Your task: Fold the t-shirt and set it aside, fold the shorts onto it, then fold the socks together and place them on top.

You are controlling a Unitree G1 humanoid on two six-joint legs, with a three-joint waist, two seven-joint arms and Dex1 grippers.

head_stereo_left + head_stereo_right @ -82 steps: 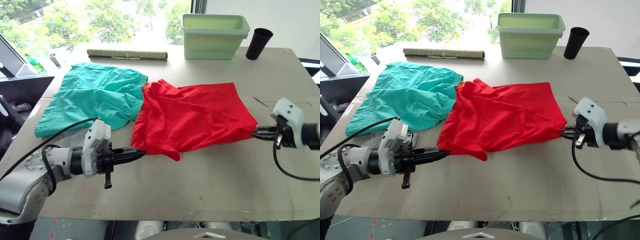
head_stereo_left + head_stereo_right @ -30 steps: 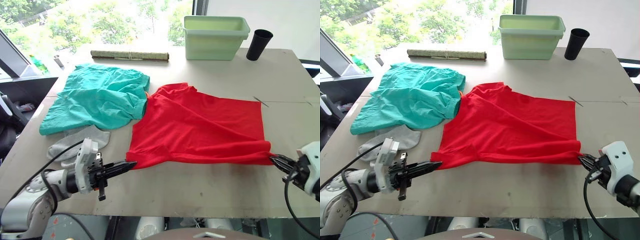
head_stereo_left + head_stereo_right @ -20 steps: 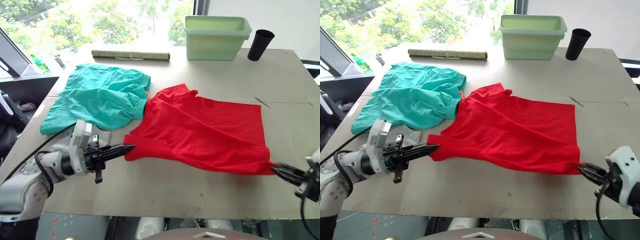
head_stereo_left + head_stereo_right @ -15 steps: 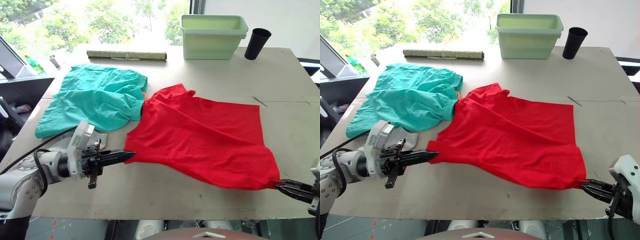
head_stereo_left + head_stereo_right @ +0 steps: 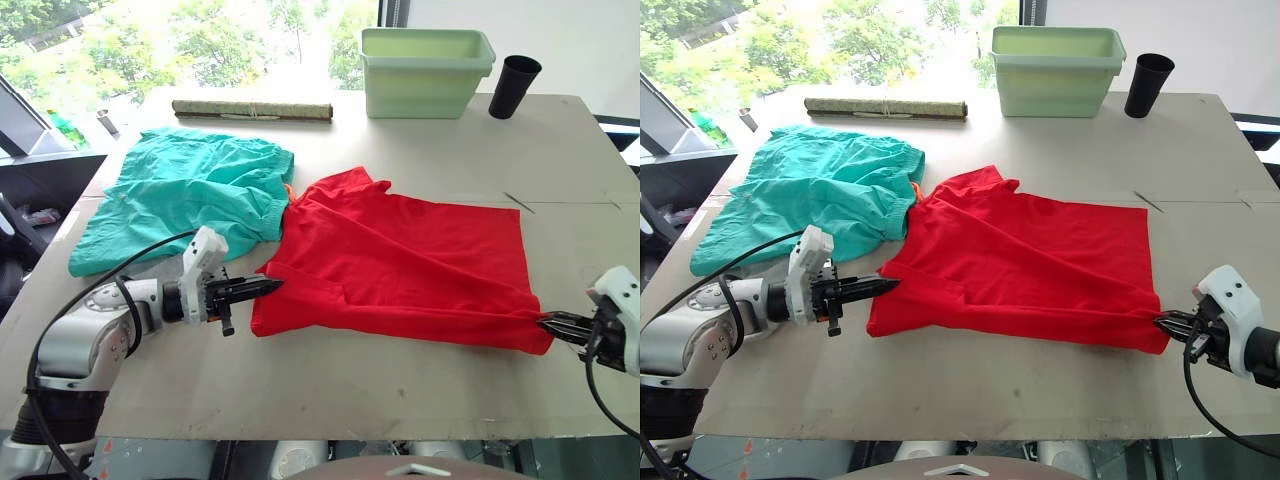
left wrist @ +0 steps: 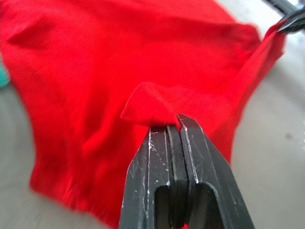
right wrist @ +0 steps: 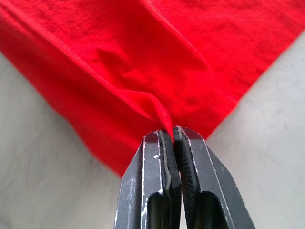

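A: Biggest thing first: the table [image 5: 420, 375] spreads pale and wide, and the t-shirt [image 5: 410, 255] lies across its middle, stretched between both arms.

B: Right beside it, on the robot's left, the shorts [image 5: 185, 195] sit rumpled, their edge touching the shirt near its collar.

A: Far side of the table, a pale green bin [image 5: 428, 58] stands next to a black cup [image 5: 514, 87], and a rolled mat [image 5: 252, 109] lies well over to the left of them.

B: Now the left gripper [image 5: 262, 287]. It is clenched tight on a pinch of red cloth at the shirt's near left corner; the wrist view shows the fold squeezed between the black fingers [image 6: 152, 157].

A: And the right gripper [image 5: 1165, 322]?

B: Same story, fingers pressed together on the shirt's near right corner, low over the table's right side.

A: A sliver of grey cloth peeks out under the left arm by the shorts. Could be the socks [image 5: 160, 268], though I can't tell for sure.
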